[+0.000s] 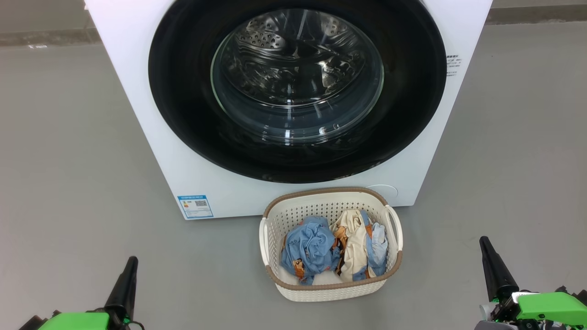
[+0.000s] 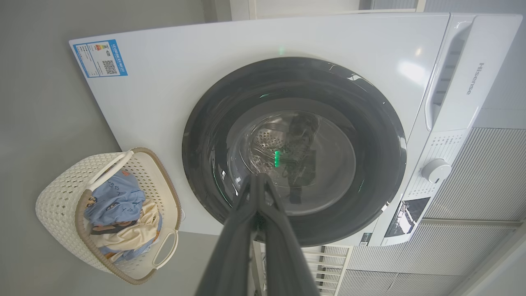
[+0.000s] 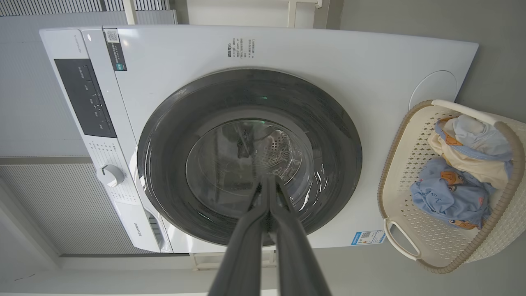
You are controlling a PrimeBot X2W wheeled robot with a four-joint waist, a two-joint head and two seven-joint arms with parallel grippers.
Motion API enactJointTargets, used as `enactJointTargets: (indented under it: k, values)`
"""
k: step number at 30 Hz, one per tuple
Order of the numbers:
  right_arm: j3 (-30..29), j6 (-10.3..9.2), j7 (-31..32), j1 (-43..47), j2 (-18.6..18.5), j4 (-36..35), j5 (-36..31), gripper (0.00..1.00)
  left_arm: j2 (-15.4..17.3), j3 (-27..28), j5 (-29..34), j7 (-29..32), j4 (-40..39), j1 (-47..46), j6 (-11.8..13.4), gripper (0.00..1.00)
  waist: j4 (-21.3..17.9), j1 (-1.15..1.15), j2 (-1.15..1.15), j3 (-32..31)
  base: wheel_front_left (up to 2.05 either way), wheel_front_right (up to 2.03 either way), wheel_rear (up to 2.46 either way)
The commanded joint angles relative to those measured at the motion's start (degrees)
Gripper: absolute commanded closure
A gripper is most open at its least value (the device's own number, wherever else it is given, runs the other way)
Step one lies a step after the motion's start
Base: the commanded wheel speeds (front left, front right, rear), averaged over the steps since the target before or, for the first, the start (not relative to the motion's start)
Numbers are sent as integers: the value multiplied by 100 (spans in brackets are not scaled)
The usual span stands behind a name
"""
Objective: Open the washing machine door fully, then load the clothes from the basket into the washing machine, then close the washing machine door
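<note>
The left gripper [image 1: 131,266] sits at the lower left of the head view, well above the grey floor [image 1: 59,160]. Its two dark fingers are pressed together to a single point and hold nothing. In the left wrist view those closed fingers point at the glass of the washing machine door.

To the right of it stands the washing machine [image 1: 137,91], a white front-loader with a small blue label [image 1: 195,206] at the lower left corner of its front. The washing machine door [image 1: 183,91] is shut, and its wide glossy black rim lies flat against the front. The steel perforated drum [image 1: 275,41] shows through the clear glass centre.

The basket [image 1: 330,293] stands on the floor just in front of the machine, below the door and a little right of its middle. The clothes are inside it. A light blue garment [image 1: 309,250] with orange prints lies crumpled on the left. A cream garment [image 1: 355,250] with blue and orange trim lies on the right, touching the blue one.

The right gripper [image 1: 486,250] is at the lower right, well apart from the basket. Its fingers are also closed tip to tip and hold nothing. In the right wrist view they point at the door glass, with the basket off to one side.
</note>
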Motion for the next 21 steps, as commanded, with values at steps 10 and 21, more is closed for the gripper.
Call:
enactJointTargets:
  k: [10,21]
  values:
    - [26,0,-33,95,38,180,-4,0,-54,-33,22,-31,125,122,1,0,2,1,0,4,0,0,0]
    - [149,1,-228,84,-11,130,-240,0,68,-155,297,-229,-50,162,-1,0,18,0,0,10,0,0,0]
